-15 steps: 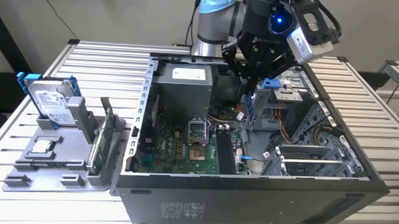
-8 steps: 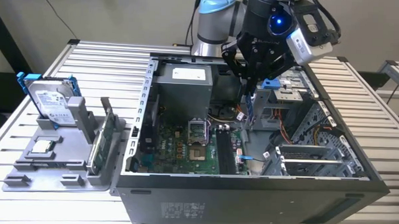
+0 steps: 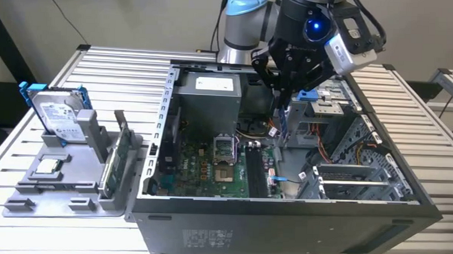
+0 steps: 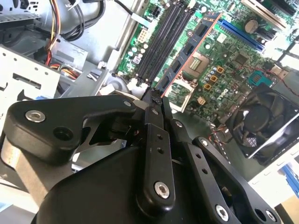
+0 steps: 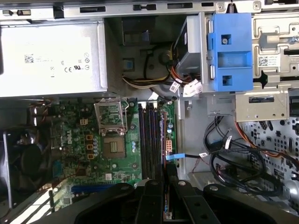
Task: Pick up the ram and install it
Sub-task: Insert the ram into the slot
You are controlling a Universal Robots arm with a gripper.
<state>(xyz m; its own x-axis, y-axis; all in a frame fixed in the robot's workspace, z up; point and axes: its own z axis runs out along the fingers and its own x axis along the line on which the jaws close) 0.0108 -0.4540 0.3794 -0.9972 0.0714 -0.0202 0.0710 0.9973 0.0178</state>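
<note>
Black gripper (image 5: 165,173) linkage is seen closest in both wrist views. Its fingers are drawn narrow onto the ram (image 3: 282,128), which is clamped edge-on between them.

The computer case (image 3: 298,234) is laid on its side with the panel removed, so that access from above is given. A parts holder (image 3: 54,197) at the exterior view's left carries a hard drive (image 3: 59,112) upright, a posture judged to leave its sides free for gripping. The motherboard (image 5: 117,165) lies flat on the case floor, so the memory slots (image 5: 150,140) are presented upward. The power supply (image 5: 51,58) is mounted in a corner of the case, apart from the slots.

The ram is held over the board, lengthwise in line with the slots and close beside them. This alignment is judged to match the slot direction. The ram is not yet seated.

The ram's contacts hang below the fingers; its thin edge is presented. The height above the slots cannot be determined. The slot latches are too small to assess.
</note>
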